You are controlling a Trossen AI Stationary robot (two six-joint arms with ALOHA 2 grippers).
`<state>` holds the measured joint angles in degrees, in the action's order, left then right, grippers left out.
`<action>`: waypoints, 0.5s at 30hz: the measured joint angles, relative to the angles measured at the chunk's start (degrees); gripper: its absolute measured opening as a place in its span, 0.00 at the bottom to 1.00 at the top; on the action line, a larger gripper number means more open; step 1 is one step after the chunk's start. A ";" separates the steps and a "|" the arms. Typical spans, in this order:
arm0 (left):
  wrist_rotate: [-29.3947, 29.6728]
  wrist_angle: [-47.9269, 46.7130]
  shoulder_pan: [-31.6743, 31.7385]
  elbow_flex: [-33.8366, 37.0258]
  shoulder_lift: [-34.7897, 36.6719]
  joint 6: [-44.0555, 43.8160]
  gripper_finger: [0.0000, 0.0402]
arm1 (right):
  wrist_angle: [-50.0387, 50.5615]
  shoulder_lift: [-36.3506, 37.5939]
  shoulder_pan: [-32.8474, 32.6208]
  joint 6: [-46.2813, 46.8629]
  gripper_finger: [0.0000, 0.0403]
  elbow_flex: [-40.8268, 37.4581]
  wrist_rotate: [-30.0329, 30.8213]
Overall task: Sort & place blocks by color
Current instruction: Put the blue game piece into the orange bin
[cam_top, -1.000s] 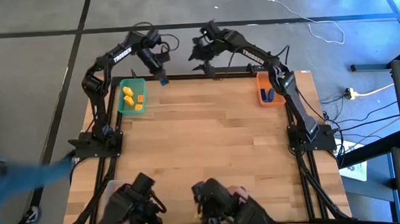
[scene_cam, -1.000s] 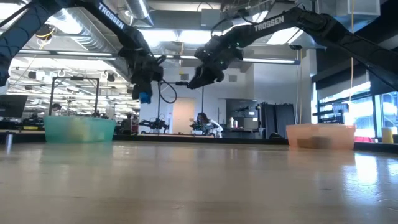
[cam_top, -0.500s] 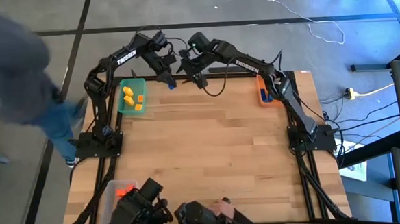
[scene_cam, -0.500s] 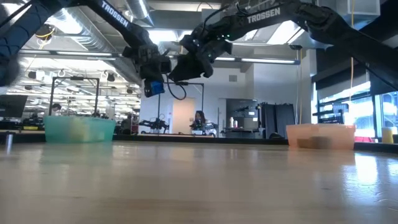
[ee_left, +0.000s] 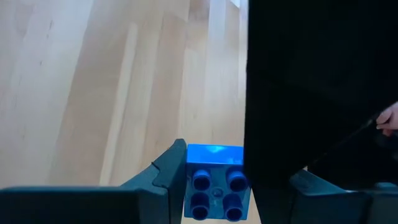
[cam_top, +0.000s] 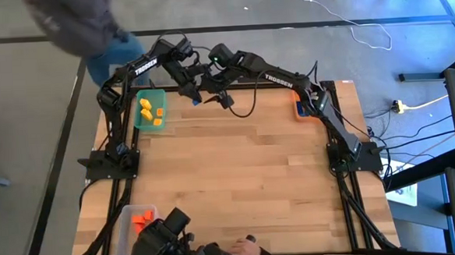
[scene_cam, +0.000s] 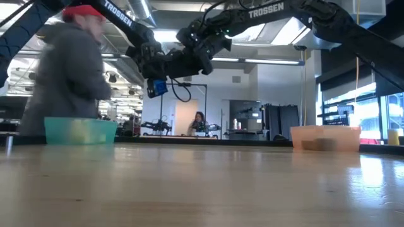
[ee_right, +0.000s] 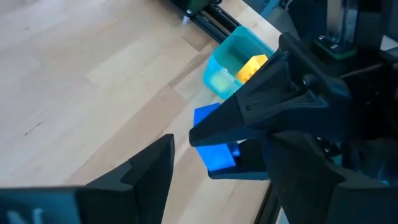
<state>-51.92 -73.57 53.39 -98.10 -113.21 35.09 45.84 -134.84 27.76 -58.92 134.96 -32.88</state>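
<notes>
A blue block [cam_top: 196, 100] with four studs [ee_left: 216, 182] hangs high over the table's far edge in my left gripper [cam_top: 191, 95], which is shut on it. My right gripper [cam_top: 210, 91] is open and has reached across from the right. In the right wrist view its fingers stand apart just short of the blue block [ee_right: 214, 148] and touch nothing. Yellow blocks [cam_top: 152, 111] lie in the green bin [cam_top: 138, 120]. Orange-red blocks [cam_top: 143, 219] lie in the clear bin [cam_top: 126, 226], and a blue block [cam_top: 305, 106] lies in the orange bin [cam_top: 297, 108]. My left gripper pinches the blue block by two opposite side walls [ee_left: 190, 168] between its two fingers, only at their free ends [ee_right: 205, 127]. The fingers slant down from the far left. The block is lifted clear, well above the table [scene_cam: 156, 87].
A person [cam_top: 82, 26] walks past beyond the table's far-left corner and shows behind the green bin in the low view [scene_cam: 63, 69]. The bins sit at the far-left, far-right and near-left corners. The wooden table top [cam_top: 245, 165] lies between them.
My right gripper has swung toward the table's left until it faces my left gripper. My left gripper has carried the blue block a little toward the right and near side, still shut on it. A person has walked round the far-left corner.
</notes>
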 joint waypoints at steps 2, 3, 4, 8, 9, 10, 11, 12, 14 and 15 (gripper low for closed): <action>0.02 -0.78 -0.09 0.01 0.00 0.00 0.32 | -0.05 0.04 -0.06 0.14 0.61 0.00 0.10; 0.01 -1.18 -0.11 0.00 0.00 0.00 0.32 | -0.09 0.04 -0.08 0.25 0.61 0.00 0.32; 0.00 -1.47 -0.12 0.00 0.00 0.00 0.32 | -0.11 0.04 -0.12 0.41 0.61 0.00 0.56; -1.17 -2.21 -0.19 0.02 0.27 0.29 0.32 | -0.65 0.06 -0.08 1.47 0.61 -0.28 0.97; -1.49 -2.24 -0.27 0.02 0.57 0.87 0.32 | -0.80 0.06 -0.04 1.58 0.61 -0.44 1.12; -1.71 -2.36 -0.40 0.02 0.84 0.94 0.32 | -1.11 0.07 -0.02 1.16 0.61 -0.68 1.05; -1.91 -2.33 -0.49 0.03 1.08 1.22 0.32 | -1.42 0.20 -0.03 1.28 0.61 -0.97 0.99; -1.95 -2.35 -0.55 0.08 1.38 1.21 0.32 | -1.54 0.29 -0.06 1.23 0.61 -1.10 0.95; -1.55 -2.35 -0.58 0.09 1.98 1.06 0.32 | -1.76 0.32 -0.12 1.19 0.61 -1.11 0.67; -1.22 -2.35 -0.59 0.09 2.21 0.87 0.32 | -2.12 0.31 -0.17 1.19 0.61 -1.11 0.67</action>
<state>-53.14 -75.92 52.80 -98.02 -111.00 35.96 43.72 -134.53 27.59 -57.73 133.84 -32.21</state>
